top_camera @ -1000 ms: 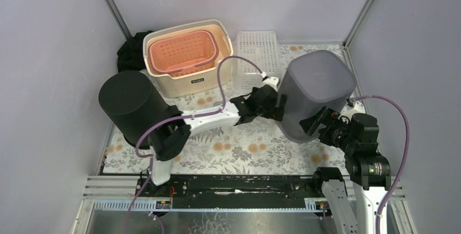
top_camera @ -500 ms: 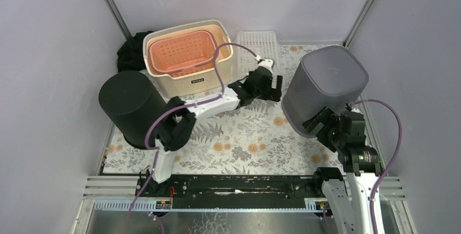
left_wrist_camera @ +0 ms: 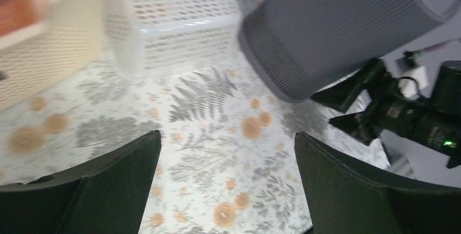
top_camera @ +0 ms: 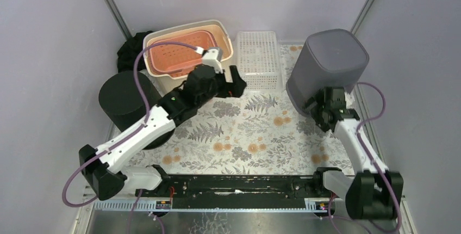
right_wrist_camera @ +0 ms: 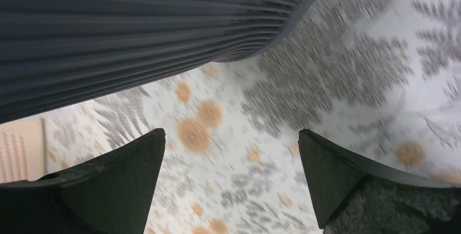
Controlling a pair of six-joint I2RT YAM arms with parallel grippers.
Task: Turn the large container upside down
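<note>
The large container (top_camera: pixel 329 68) is a ribbed grey bin at the right of the floral mat, with its closed base facing up and its rim down. It fills the top of the right wrist view (right_wrist_camera: pixel 136 27) and the upper right of the left wrist view (left_wrist_camera: pixel 348 22). My right gripper (top_camera: pixel 317 113) is open just beside its lower near side, with only mat between the fingers (right_wrist_camera: pixel 231 136). My left gripper (top_camera: pixel 237 85) is open over the middle of the mat (left_wrist_camera: pixel 228 141), well apart from the bin and holding nothing.
A black cylindrical bin (top_camera: pixel 128 106) stands at the left. A cream basket (top_camera: pixel 187 54) with an orange basket inside sits at the back, with a white perforated basket (top_camera: pixel 258 60) beside it. A dark cloth (top_camera: pixel 130 51) lies at the back left. Walls close in at the back, left and right.
The left arm has drawn back leftwards, away from the grey bin. The bin has shifted from a tilt to standing level, a little further back. The right gripper followed it.
</note>
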